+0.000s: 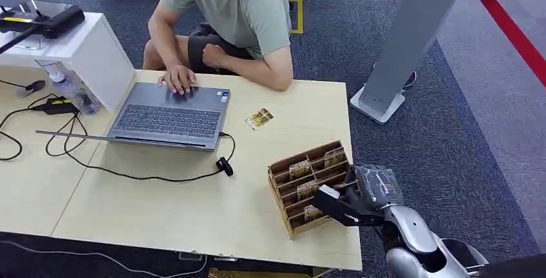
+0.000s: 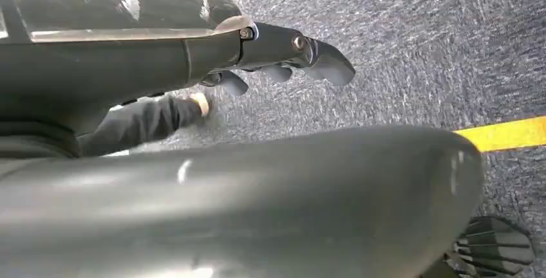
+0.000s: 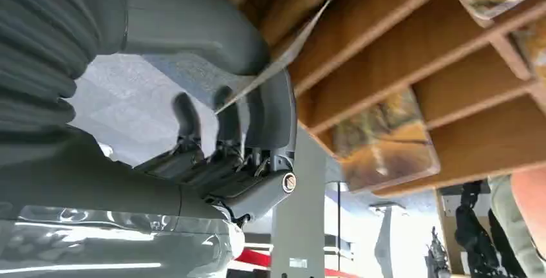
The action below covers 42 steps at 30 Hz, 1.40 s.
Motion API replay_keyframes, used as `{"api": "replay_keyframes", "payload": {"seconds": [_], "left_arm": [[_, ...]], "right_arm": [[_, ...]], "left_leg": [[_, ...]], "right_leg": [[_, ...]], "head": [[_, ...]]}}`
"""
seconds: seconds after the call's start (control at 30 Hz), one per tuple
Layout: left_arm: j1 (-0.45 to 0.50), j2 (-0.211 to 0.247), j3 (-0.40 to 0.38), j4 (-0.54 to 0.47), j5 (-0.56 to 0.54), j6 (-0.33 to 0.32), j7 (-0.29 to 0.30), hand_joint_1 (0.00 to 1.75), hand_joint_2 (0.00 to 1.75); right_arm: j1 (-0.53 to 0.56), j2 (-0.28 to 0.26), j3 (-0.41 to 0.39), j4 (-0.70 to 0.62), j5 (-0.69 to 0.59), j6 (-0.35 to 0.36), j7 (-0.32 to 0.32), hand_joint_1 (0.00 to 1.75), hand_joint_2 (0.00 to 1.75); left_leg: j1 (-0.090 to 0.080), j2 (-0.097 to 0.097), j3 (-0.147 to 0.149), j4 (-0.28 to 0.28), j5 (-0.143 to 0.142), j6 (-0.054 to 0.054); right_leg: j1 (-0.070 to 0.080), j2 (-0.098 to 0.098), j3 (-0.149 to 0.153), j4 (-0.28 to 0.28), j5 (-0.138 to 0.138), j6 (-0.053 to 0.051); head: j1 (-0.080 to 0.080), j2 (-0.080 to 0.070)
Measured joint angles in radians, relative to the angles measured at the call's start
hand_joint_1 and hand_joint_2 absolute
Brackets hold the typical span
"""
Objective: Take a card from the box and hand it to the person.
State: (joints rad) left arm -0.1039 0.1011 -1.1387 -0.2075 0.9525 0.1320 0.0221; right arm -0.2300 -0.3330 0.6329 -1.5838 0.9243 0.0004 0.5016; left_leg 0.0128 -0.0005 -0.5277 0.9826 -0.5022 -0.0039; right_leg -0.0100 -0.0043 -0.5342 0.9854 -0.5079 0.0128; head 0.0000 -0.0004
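The wooden card box (image 1: 309, 185) stands near the table's front right corner, with cards (image 1: 301, 168) upright in its slots. My right hand (image 1: 351, 199) is at the box's right side, fingers pointing into it. In the right wrist view the thumb (image 3: 193, 30) and the darker fingers (image 3: 261, 117) pinch a thin card (image 3: 277, 65), seen edge-on against the box's shelves (image 3: 399, 53). Another card (image 3: 386, 139) sits in a slot beside it. My left hand (image 2: 283, 59) hangs over the carpet, holding nothing. The person (image 1: 225, 14) sits at the table's far side.
An open laptop (image 1: 170, 117) lies before the person, one of their hands (image 1: 177, 78) on it. A loose card (image 1: 259, 118) lies on the table (image 1: 193, 207) right of the laptop. Cables (image 1: 129, 172) run across the left half. A grey stand (image 1: 412, 40) rises on the right.
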Motion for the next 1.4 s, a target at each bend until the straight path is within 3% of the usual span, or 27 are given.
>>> {"api": "replay_keyframes", "payload": {"seconds": [0.17, 0.7, 0.9, 1.2, 1.4], "left_arm": [[0.0, 0.0, -0.006, 0.0, -0.001, 0.0, 0.005, 0.0, 0.0], [0.0, 0.0, -0.012, 0.0, -0.003, 0.009, 0.006, 0.0, 0.0], [0.0, 0.0, -0.012, 0.0, 0.002, 0.009, 0.01, 0.0, 0.0], [-0.001, 0.0, -0.013, 0.0, 0.008, 0.009, 0.002, 0.0, 0.0], [-0.009, 0.0, -0.013, 0.0, 0.006, 0.007, 0.018, 0.0, 0.0]], "right_arm": [[0.004, 0.0, -0.007, -0.005, 0.0, 0.001, 0.0, 1.5, 1.75], [0.01, 0.0, -0.018, -0.009, 0.008, 0.0, -0.01, 1.5, 1.75], [0.001, 0.0, -0.018, -0.028, -0.019, -0.024, -0.057, 1.5, 1.75], [-0.162, 0.005, 0.007, -0.065, -0.183, -0.089, -0.141, 1.5, 1.75], [-0.291, 0.036, 0.024, -0.011, -0.272, -0.097, -0.2, 1.5, 1.75]], "left_leg": [[0.0, 0.0, 0.0, 0.0, 0.0, 0.0], [0.0, 0.0, 0.0, 0.0, 0.0, 0.0], [0.0, 0.0, -0.001, 0.0, 0.0, 0.0], [0.0, 0.0, 0.0, 0.0, 0.001, -0.001], [0.0, 0.0, -0.001, 0.0, 0.001, -0.001]], "right_leg": [[0.0, 0.0, 0.0, 0.0, 0.0, 0.0], [0.0, 0.0, 0.0, 0.0, 0.0, 0.0], [0.0, 0.0, 0.0, 0.0, 0.0, 0.0], [0.0, 0.0, 0.0, 0.001, 0.001, 0.0], [0.0, 0.0, 0.0, 0.001, 0.001, 0.0]], "head": [[0.0, 0.0], [0.0, 0.0], [0.0, 0.0], [0.0, 0.0], [0.0, 0.0]]}}
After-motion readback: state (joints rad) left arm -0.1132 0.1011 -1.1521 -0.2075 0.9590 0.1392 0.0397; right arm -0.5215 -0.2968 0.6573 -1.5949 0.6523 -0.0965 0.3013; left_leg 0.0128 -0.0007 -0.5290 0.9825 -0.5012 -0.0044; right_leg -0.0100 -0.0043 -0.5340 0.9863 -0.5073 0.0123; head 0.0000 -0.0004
